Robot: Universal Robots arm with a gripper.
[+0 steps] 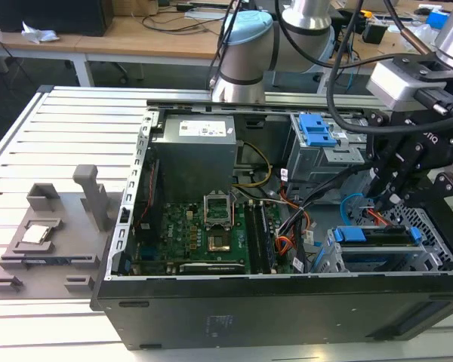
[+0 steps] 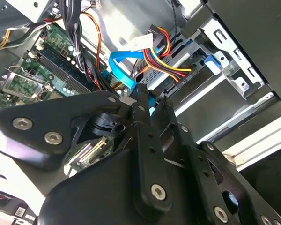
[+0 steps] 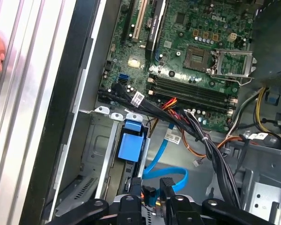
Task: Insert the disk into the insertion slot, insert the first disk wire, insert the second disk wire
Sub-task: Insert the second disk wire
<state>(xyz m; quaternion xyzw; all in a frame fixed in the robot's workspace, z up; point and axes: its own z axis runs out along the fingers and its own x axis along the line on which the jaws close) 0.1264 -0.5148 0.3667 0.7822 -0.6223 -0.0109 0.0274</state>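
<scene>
Disk [image 1: 377, 237] sits in the insertion slot [image 1: 438, 256] in the exterior view; second wrist view shows gripper [image 2: 152, 101] part open at blue wire [image 2: 118, 68].

Robotics lab: slatted aluminium bench [image 1: 75, 128], wooden desks [image 1: 136, 34], cables [image 1: 174, 23]

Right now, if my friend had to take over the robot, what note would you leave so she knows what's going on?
The gripper is low inside the computer case, right by the insertion slot. It is part open at the end of the blue wire.
The disk sits in the slot, in its blue carrier.
Done: the disk is in.
Left: the blue wire is not plugged into the disk. I cannot tell if the red, yellow and black wire bundle beside it is plugged in.
</scene>
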